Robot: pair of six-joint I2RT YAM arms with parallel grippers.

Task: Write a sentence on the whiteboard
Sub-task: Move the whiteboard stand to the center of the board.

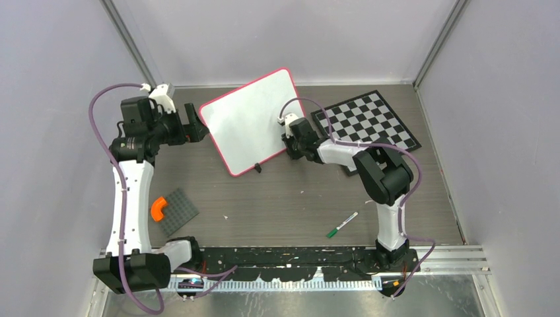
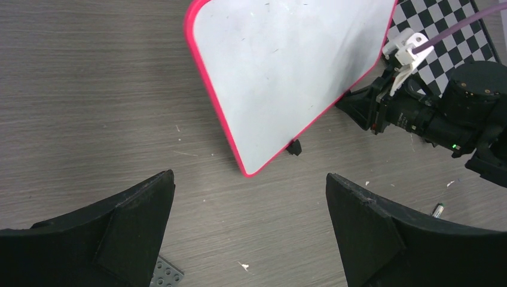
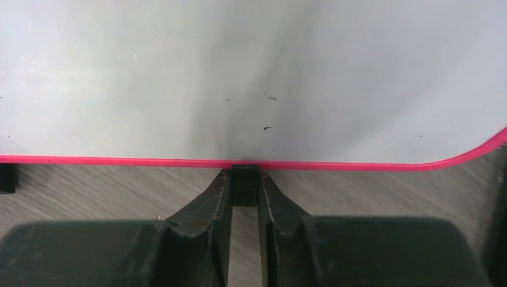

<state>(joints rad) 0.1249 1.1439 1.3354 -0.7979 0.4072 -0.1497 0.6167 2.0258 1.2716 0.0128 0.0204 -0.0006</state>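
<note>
Pink-rimmed and blank, the whiteboard (image 1: pixel 254 119) sat toward 12 o'clock. Your right gripper (image 3: pixel 244 190) was clamped on its black clip (image 3: pixel 244 178); your left gripper (image 1: pixel 193 127) gaped at its 9 o'clock. You needed a square, steady pinch; the marker (image 1: pixel 342 224) lay at 5 o'clock.

Whiteboard (image 1: pixel 254 119): flat white rectangle with rounded corners, at the far centre of the table (image 1: pixel 284 205), turned askew so that one corner points near.
Rim (image 2: pixel 206 78): thin red-pink band along every edge in view.
Face: plain white, marked with a few tiny dark flecks (image 3: pixel 267 127).
Near clip (image 1: pixel 258 168): small and black, on the near edge close to the near corner.
Right clip (image 3: pixel 244 186): black, pinched between the closed fingers of the right gripper (image 3: pixel 244 176).
</note>
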